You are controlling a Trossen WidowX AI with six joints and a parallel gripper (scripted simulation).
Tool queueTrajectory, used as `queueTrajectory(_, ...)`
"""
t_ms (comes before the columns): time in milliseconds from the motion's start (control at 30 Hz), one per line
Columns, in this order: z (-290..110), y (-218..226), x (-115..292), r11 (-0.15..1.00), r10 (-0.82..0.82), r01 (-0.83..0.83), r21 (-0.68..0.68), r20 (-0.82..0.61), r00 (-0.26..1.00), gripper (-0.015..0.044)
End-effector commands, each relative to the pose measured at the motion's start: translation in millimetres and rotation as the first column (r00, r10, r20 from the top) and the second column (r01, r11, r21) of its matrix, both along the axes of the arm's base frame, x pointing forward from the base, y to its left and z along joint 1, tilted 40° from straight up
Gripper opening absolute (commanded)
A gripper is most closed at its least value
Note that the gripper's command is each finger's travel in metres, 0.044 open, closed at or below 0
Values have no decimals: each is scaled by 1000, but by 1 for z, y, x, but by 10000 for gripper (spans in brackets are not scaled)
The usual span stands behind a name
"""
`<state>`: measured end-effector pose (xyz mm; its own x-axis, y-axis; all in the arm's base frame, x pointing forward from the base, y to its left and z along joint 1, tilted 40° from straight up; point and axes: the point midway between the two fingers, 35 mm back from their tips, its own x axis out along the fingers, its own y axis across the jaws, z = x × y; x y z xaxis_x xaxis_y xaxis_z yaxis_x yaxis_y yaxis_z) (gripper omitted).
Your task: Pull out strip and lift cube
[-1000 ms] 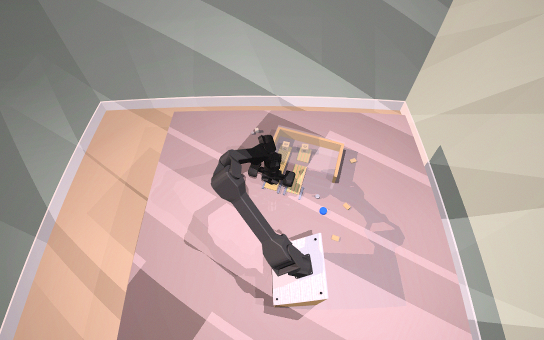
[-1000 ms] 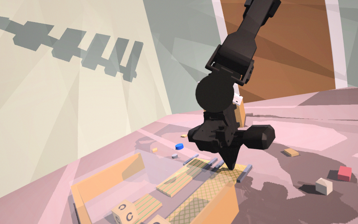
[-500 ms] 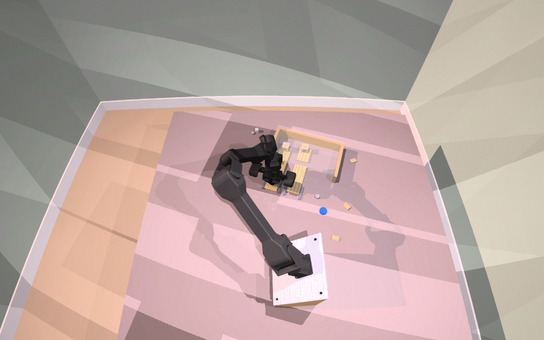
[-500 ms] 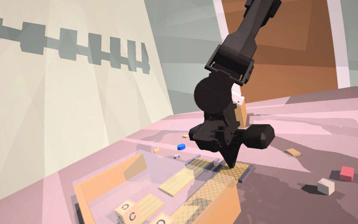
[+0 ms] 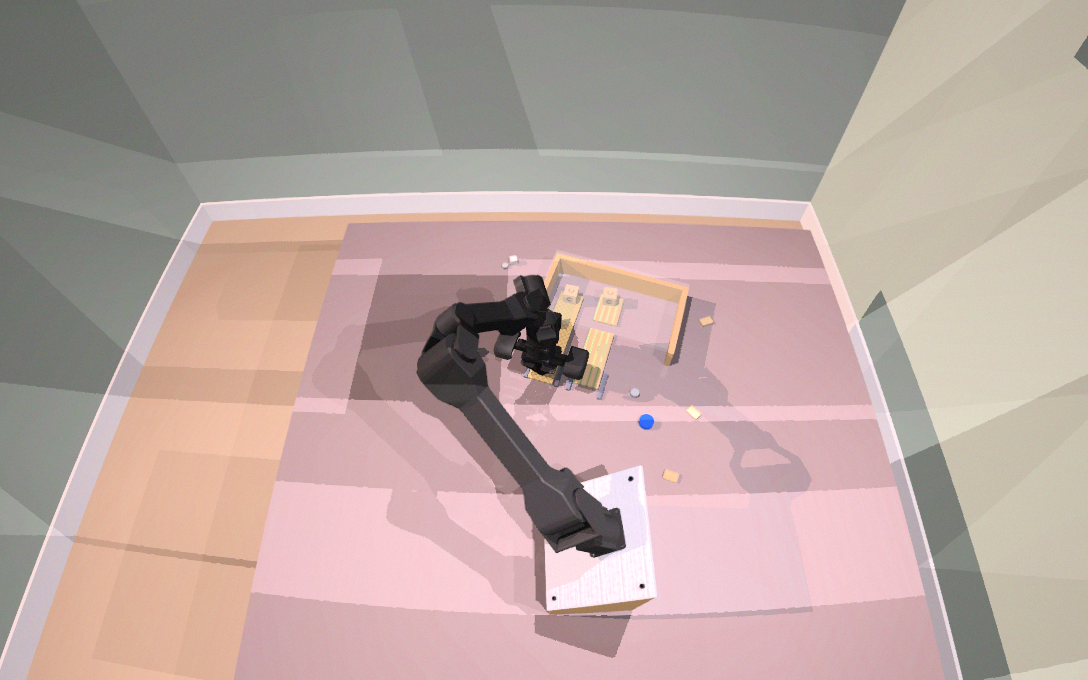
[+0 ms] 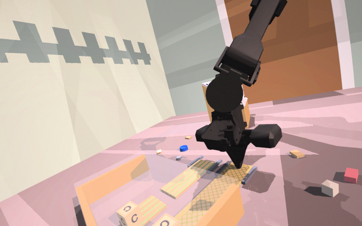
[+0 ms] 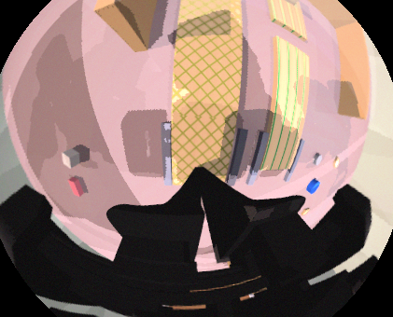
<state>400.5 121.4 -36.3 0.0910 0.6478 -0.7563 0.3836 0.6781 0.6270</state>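
My gripper (image 6: 239,167) (image 7: 199,171) is shut with nothing between its fingers. Its tip is at the near end of the crosshatched strip (image 6: 224,180) (image 7: 206,75), touching it or just above; I cannot tell which. That strip shows no gap and runs between two grey rails under the clear cover. A cube marked C (image 5: 570,293) (image 6: 164,221) stands on its far end. The striped strip is in two parts with a gap: a near part (image 5: 598,350) (image 6: 182,180) (image 7: 290,89) and a far part (image 5: 606,312) (image 6: 153,206) (image 7: 288,18). Another cube marked C (image 5: 609,295) (image 6: 128,213) stands on the far part.
Wooden walls (image 5: 626,277) (image 6: 112,175) (image 7: 354,70) enclose the far ends of the strips. Right of the strips lie a grey disc (image 5: 634,392) (image 6: 178,158) and a blue disc (image 5: 646,421) (image 6: 183,148) (image 7: 313,186). A red block (image 6: 351,175) (image 7: 77,186) and pale block (image 6: 329,188) (image 7: 71,158) lie on the other side.
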Motion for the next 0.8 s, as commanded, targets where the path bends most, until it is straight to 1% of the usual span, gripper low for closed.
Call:
queueTrajectory(0,-2,6,-10,1000,4,-4,0,-15,1000,0)
queueTrajectory(767,2,20,-42,1000,4,-4,1,-18,1000,0)
